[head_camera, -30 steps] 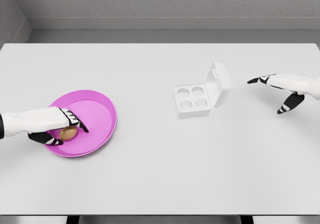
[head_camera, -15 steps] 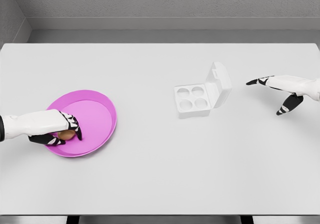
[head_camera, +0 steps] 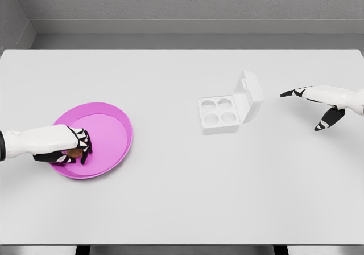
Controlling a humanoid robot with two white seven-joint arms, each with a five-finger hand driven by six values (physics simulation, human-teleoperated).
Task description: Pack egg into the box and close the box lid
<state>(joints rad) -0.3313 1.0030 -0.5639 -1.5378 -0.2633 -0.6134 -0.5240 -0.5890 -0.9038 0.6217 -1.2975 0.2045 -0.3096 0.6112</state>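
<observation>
Bright, even sim render; soft shadows, no glare/blur, sharp throughout.

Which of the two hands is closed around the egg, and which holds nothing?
The left hand, over the pink plate, is curled around the egg. The right hand, right of the open egg box, has its fingers spread and holds nothing.
</observation>
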